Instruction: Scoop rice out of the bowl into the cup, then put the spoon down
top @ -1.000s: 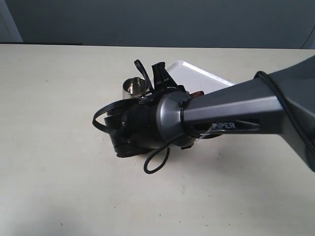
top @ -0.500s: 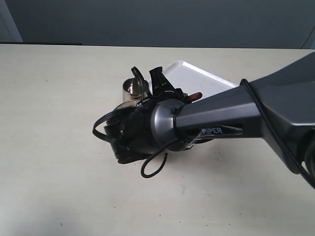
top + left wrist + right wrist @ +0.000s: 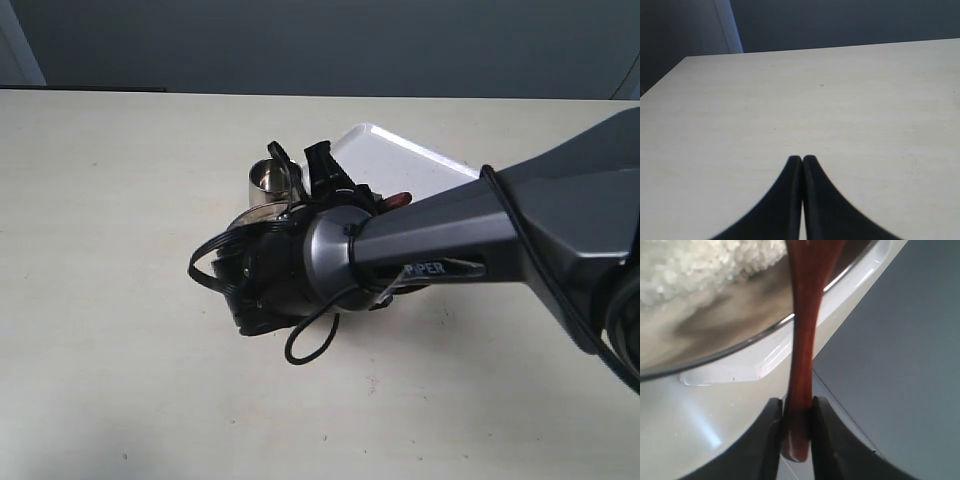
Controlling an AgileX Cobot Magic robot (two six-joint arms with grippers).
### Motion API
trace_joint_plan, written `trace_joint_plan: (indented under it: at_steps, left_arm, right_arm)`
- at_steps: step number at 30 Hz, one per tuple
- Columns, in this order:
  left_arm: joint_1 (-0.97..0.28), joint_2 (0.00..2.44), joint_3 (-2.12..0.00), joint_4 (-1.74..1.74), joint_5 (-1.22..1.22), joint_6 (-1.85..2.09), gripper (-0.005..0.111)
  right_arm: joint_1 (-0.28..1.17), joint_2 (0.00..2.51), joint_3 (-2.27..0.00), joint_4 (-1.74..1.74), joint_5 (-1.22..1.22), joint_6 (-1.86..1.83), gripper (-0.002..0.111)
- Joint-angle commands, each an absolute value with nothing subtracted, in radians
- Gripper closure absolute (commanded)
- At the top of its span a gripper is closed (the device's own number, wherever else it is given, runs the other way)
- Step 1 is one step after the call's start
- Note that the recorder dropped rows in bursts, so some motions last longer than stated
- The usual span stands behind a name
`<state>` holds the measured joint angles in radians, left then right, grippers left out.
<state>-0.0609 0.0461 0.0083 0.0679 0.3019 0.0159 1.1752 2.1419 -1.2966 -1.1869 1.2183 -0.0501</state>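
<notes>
In the right wrist view my right gripper point(image 3: 797, 412) is shut on the slim end of the dark reddish-brown spoon point(image 3: 807, 315). Its handle runs over the rim of the steel bowl point(image 3: 730, 310), and its head is out of frame. The white rice point(image 3: 695, 265) is heaped inside the bowl. In the exterior view the right arm point(image 3: 440, 245) hides most of the bowl. Only a red bit of the spoon point(image 3: 397, 197) shows there. The small steel cup point(image 3: 266, 180) stands just behind the wrist. My left gripper point(image 3: 802, 159) is shut and holds nothing, over bare table.
A white tray point(image 3: 400, 160) lies under the bowl and reaches toward the back right; its rim also shows in the right wrist view as the tray point(image 3: 715, 405). A loop of black cable point(image 3: 310, 335) hangs from the wrist above the pale tabletop point(image 3: 110, 300).
The right arm has shifted a little to the left and turned at the wrist. It now covers more of the cup's side. The spoon stays in the grip.
</notes>
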Motion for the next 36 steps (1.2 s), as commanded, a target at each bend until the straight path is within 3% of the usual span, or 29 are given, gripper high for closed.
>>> trace_joint_plan:
  at_steps: [1,36]
  left_arm:
    - [-0.063,0.047,0.000,0.068,0.288,0.009,0.106]
    - [-0.063,0.047,0.000,0.068,0.286,0.009,0.106]
  right_arm:
    - [1.183,2.143,-1.302,-1.168,1.221,-0.056,0.109]
    - [1.188,2.058,-1.302,-1.028,1.221,-0.186,0.109]
